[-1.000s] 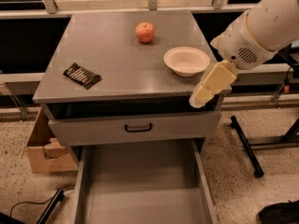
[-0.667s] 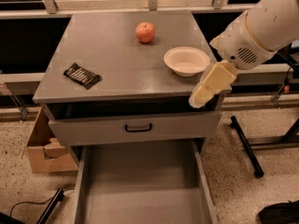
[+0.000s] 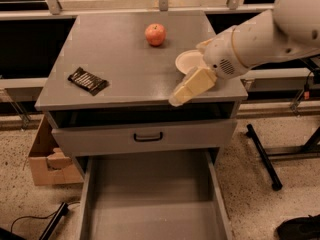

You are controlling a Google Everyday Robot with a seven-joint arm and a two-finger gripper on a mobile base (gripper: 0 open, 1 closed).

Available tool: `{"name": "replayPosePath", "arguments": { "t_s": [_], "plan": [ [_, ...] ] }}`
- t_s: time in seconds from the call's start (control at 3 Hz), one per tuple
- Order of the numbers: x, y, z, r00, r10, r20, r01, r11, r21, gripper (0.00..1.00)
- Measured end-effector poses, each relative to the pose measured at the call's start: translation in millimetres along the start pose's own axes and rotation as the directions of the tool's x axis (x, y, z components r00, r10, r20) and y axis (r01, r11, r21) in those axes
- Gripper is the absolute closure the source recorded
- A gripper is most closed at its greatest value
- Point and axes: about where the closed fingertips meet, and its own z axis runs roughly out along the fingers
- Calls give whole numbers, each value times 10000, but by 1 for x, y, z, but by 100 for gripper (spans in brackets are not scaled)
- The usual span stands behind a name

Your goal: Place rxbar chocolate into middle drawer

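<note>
The flat, dark-wrapped rxbar chocolate [image 3: 88, 80] lies left on the cabinet top [image 3: 130, 69]. The gripper [image 3: 186, 90] hovers at its right front edge. It is not clenched.

The arm [image 3: 270, 34] extended from the right, its gripper [image 3: 177, 99] angled downward over the front edge of the cabinet top [image 3: 125, 69].

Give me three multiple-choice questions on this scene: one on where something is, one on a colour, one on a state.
1. The rxbar chocolate lies: A on the floor; B on the cabinet top, left side; C under the cabinet.
2. The apple is: A red; B green; C yellow.
3. The middle drawer is: A shut; B taken off; C pulled out.
Answers: B, it lies there, far from the gripper at the front right edge; A, its skin is red; C, its floor shows.
</note>
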Motion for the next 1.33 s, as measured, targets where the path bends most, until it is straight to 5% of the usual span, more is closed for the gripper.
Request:
{"name": "replayPosePath", "arguments": {
  "t_s": [0.33, 0.67, 1.0, 1.33],
  "plan": [
    [-42, -22, 47, 9770, 116, 2129, -135, 9999, 76, 0],
    [-84, -40, 81, 9249, -5, 3802, -28, 10000, 83, 0],
    [-108, -41, 113, 9023, -26, 4311, 90, 9999, -129, 0],
    [-127, -27, 149, 9230, -233, 3840, 372, 9989, -287, 0]
  ]
}}
